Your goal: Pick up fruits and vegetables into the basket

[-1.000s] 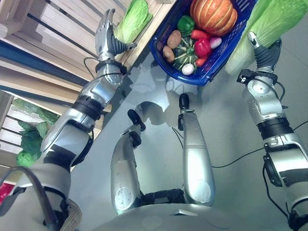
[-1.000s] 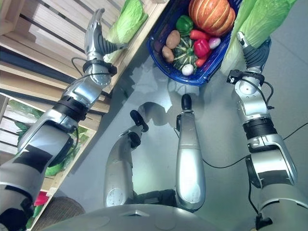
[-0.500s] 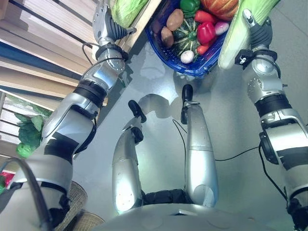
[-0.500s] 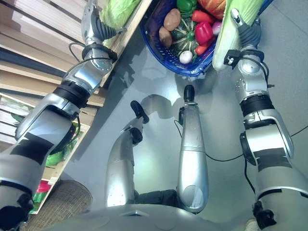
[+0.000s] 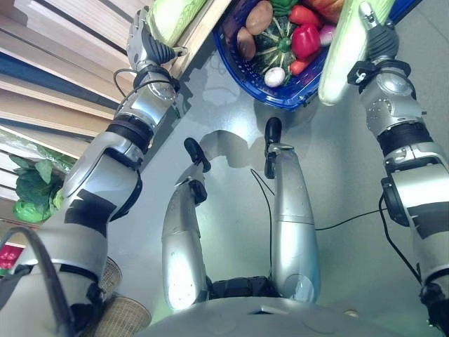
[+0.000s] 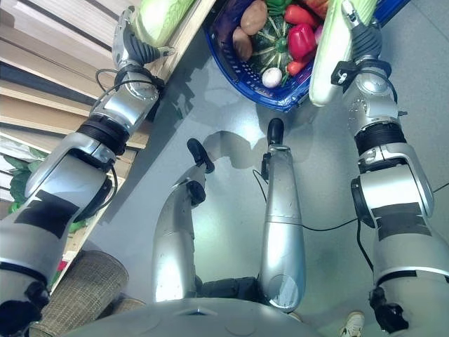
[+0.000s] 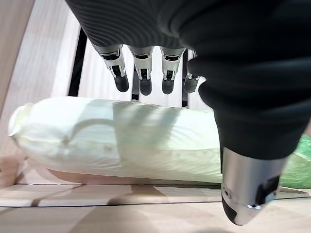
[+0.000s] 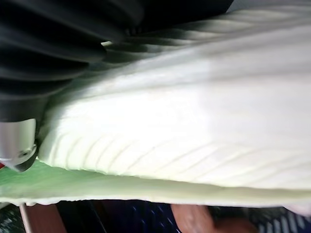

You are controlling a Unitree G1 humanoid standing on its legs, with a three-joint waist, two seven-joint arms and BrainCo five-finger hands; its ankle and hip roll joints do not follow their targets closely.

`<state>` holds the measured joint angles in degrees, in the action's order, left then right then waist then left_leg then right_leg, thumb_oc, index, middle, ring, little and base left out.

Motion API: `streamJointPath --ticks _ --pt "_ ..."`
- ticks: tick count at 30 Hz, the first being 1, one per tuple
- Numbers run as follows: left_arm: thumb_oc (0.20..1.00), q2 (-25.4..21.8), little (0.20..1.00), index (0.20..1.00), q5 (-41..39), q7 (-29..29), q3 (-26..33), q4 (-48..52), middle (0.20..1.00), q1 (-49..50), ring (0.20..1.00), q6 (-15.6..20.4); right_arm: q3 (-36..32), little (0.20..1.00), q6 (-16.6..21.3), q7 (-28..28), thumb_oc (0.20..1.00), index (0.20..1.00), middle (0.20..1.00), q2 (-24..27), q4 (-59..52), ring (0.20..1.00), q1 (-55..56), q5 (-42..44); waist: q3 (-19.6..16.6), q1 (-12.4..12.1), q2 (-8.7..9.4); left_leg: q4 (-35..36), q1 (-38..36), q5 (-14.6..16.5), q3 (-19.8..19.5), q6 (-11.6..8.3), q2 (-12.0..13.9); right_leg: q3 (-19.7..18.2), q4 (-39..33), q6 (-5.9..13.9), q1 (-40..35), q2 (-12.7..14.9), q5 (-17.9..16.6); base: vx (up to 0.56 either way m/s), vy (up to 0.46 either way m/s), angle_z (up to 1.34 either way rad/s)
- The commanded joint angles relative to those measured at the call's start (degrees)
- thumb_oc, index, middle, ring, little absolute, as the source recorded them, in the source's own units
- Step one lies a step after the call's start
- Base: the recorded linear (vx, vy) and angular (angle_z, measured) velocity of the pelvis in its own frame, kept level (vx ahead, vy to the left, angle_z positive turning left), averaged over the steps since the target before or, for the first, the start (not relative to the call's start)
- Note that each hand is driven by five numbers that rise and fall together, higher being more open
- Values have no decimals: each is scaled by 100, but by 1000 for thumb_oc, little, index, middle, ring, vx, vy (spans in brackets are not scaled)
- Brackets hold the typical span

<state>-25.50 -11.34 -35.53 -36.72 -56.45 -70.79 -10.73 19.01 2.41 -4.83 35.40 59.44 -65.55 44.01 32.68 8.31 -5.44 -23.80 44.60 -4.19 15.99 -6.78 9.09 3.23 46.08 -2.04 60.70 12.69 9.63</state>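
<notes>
Left hand: open, fingers straight, just above a pale green cabbage lying on the light wooden shelf.
Right hand: holds a long pale green cabbage over the edge of the blue plastic basket; I cannot tell how its fingers sit.
Basket: holds a red pepper, brown potatoes, a striped green squash.

Below me lay a smooth grey floor, glossy with pale reflected light. On my left stood a slatted wooden shelf of light planks with dark gaps, and a woven wicker basket sat by its foot.
</notes>
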Motion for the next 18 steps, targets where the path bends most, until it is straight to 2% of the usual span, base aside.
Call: streamJointPath --ticks 1,5,8,11,16,17,18 --pt "1000 -228 1000 1000 91 88 301 -346 1000 -181 1000 -70 233 1000 -436 350 1000 1000 1000 -348 265 1000 185 535 -289 -15 -241 -1023 421 903 -131 59 48 37 -213 422 -234 -352 208 7 -84 -1" --pt "1000 -332 1000 1000 236 237 208 -491 1000 -322 1000 -29 239 1000 -752 463 1000 1000 1000 -411 470 1000 159 797 -289 -85 -135 -1041 439 903 -195 95 70 113 -305 431 -329 -396 149 -2 -86 2" --pt "1000 -413 1000 1000 320 323 127 -485 1000 -413 1000 -92 263 1000 -1276 637 1000 1000 1000 -426 518 1000 111 999 -289 -123 -56 -1065 430 918 -245 114 86 157 -320 441 -394 -421 119 2 -40 2" --pt "1000 -444 1000 1000 389 389 87 -513 1000 -452 1000 -114 270 1000 -1446 738 1000 1000 1000 -432 618 1000 88 1076 -289 -154 -2 -1089 416 933 -279 135 96 190 -334 441 -457 -434 107 9 -49 4" --pt "1000 -596 1000 1000 596 548 -46 -473 1000 -478 1000 -132 265 1000 -1250 457 1000 1000 1000 -398 425 1000 156 1597 -289 -186 137 -1095 360 960 -341 165 118 259 -410 465 -598 -469 52 3 -54 5" --pt "1000 -624 1000 1000 603 561 -63 -466 1000 -476 1000 -137 241 1000 -1111 295 1000 1000 1000 -384 344 1000 171 1657 -289 -182 155 -1088 346 964 -344 168 119 264 -431 470 -621 -480 42 2 -30 0" --pt "1000 -662 1000 1000 631 558 -65 -445 1000 -435 1000 -131 215 1000 -747 11 1000 1000 1000 -359 104 1000 228 1709 -289 -166 179 -1078 330 970 -346 171 120 265 -450 476 -647 -500 32 0 -14 -4"
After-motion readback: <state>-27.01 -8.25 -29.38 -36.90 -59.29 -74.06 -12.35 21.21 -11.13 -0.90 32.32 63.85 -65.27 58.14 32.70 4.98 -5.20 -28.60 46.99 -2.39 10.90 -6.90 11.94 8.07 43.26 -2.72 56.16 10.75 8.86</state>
